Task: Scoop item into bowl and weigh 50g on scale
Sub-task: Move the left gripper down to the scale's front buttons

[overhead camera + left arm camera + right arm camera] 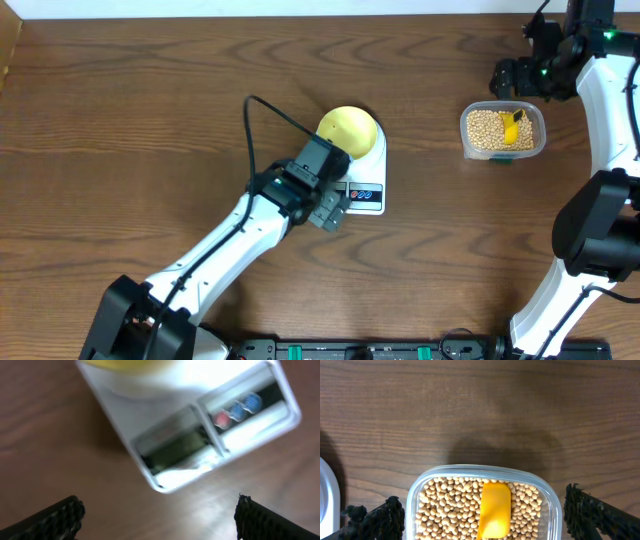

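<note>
Overhead, the bowl (348,128) sits on the far end of the scale (372,165). The left gripper (330,212) hovers at the scale's near-left corner. Well right of the scale, the beans (485,125) fill a clear tub (464,130) with a yellow scoop (512,127) lying on them, and the right gripper (515,78) is beyond. In the left wrist view the jaws stand wide apart and empty, just short of the scale's display (175,447). In the right wrist view the jaws are also apart, flanking the tub and holding nothing.
</note>
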